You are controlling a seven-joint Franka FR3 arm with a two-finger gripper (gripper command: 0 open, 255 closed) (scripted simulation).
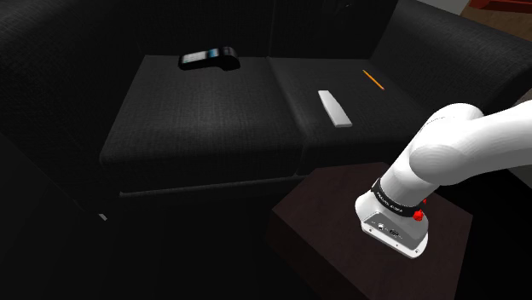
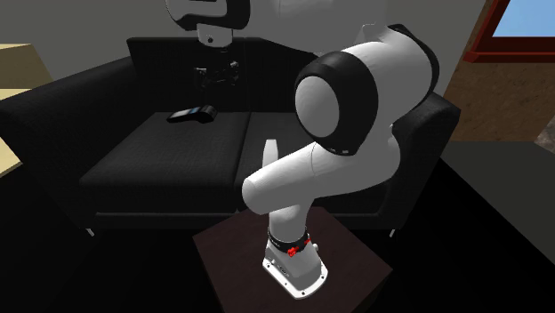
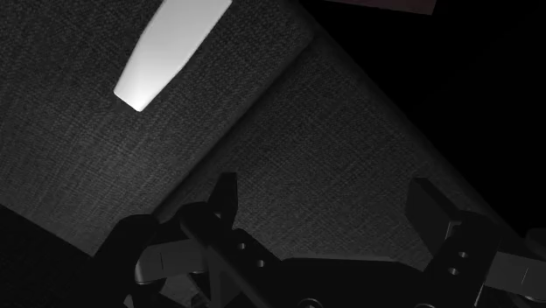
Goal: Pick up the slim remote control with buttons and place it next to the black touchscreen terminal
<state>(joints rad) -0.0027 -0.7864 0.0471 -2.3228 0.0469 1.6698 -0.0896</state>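
The slim remote (image 1: 334, 108), drawn plain white with no buttons to make out, lies flat on the sofa (image 1: 196, 128), on the seat cushion at the shoulder view's right. A thin orange stick (image 1: 372, 79) lies near it, toward the backrest. The black terminal (image 1: 209, 59) sits on the other cushion close to the backrest, well apart from the remote. In the wrist view the jaws stand apart with nothing between them, hovering above the cushion fabric; the remote lies ahead of them and off to 1 side, not yet lined up. It looks light, stiff and smooth, so it may slip if pinched at a tip. The best hold is probably across its 2 long edges near the middle, pressing down a little, since the soft cushion will give.
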